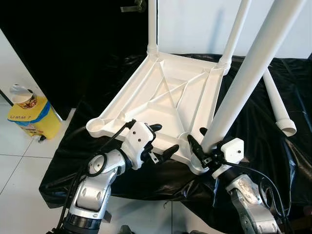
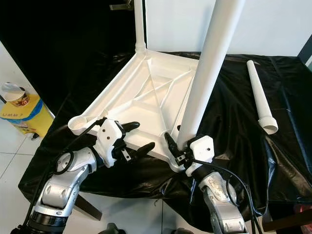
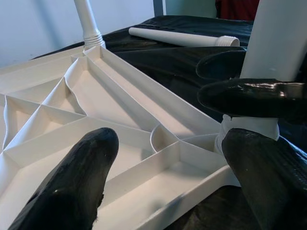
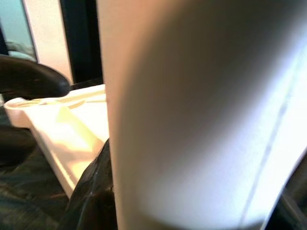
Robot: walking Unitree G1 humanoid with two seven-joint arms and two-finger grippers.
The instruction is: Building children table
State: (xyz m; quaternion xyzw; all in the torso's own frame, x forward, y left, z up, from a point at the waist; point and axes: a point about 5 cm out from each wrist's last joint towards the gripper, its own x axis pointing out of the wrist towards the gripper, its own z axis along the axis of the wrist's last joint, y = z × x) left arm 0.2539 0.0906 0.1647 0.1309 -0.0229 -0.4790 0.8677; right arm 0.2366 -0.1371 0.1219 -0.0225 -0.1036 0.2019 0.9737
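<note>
My right gripper [image 1: 204, 145] pinches the table leg [image 1: 243, 83] standing in the tabletop [image 1: 161, 97] corner socket at 5 o'clock. My left gripper [image 1: 163, 141], fingers spread, straddles the near edge. I keep the leg vertical while seating it.

A black plastic sheet [image 1: 253, 146] was spread, wrinkled, over a raised surface. On the white tiled floor [image 1: 19, 180] at the left stood a yellow container [image 1: 30, 117] with a blue band, and a round cup [image 1: 23, 96] with a peeled lid was on top. Behind was a white wall [image 1: 195, 24] and a black door [image 1: 73, 44].
</note>
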